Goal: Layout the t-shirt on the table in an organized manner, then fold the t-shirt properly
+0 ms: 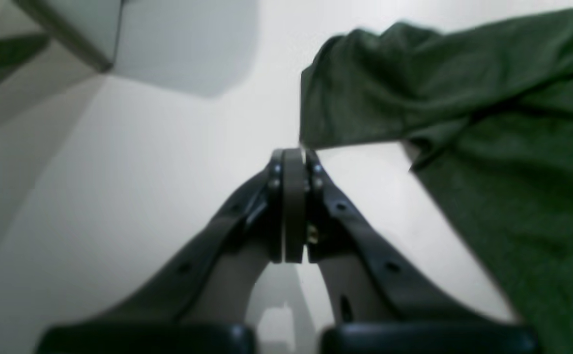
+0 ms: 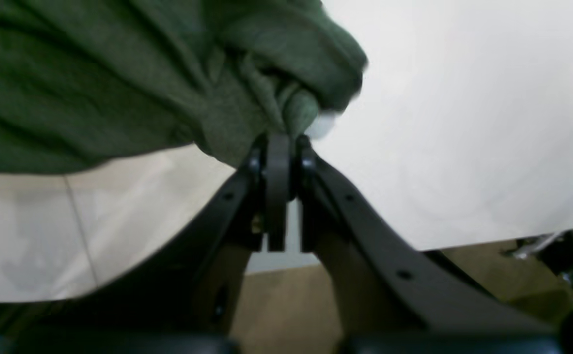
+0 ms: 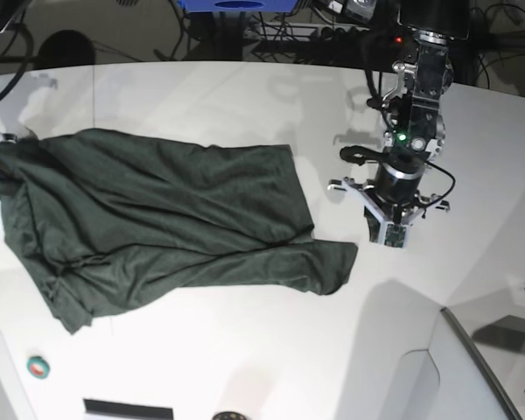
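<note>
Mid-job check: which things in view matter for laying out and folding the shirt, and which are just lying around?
For the job:
- t-shirt, spread rumpled
- table
- right claw, pinching a bunch of the shirt
- left claw, shut, beside the shirt's edge

Lying about:
- small green ring near the front edge
- raised panel at the corner

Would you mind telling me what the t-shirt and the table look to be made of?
The t-shirt looks like thin, matte knit cloth, probably cotton jersey: it drapes in soft folds and wrinkles. The table looks like a hard, smooth white laminate or plastic; its gloss shows faint reflections.
</note>
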You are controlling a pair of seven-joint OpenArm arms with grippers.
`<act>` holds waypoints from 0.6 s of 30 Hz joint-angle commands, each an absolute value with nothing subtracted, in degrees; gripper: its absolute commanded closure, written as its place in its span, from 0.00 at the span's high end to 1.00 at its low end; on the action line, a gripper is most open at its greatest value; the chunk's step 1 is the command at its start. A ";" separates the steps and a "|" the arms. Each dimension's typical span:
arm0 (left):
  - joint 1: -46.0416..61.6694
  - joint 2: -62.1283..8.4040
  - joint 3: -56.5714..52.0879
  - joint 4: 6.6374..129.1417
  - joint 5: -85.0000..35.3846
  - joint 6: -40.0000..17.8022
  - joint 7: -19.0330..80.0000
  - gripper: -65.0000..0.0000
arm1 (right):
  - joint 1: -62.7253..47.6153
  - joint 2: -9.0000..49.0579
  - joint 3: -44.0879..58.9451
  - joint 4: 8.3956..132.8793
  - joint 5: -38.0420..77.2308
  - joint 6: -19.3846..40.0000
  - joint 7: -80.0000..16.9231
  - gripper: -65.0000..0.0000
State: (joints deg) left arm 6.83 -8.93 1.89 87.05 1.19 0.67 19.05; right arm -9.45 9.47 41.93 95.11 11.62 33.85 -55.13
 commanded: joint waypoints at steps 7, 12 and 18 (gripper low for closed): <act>2.24 2.77 3.91 80.75 1.45 0.66 17.54 0.00 | -9.71 8.57 48.57 97.63 11.91 33.36 -53.85 0.76; -1.80 5.23 13.32 68.53 1.45 0.75 12.09 0.00 | -8.57 9.80 50.42 89.19 11.91 33.36 -44.97 0.77; -4.97 2.42 17.10 56.13 1.45 10.51 8.31 0.00 | -4.35 13.67 49.98 71.60 12.00 33.54 -41.63 0.77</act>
State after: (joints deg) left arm -4.40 2.55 17.23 55.96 1.45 9.65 6.83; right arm -4.32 12.38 49.63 70.76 11.60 33.45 -42.06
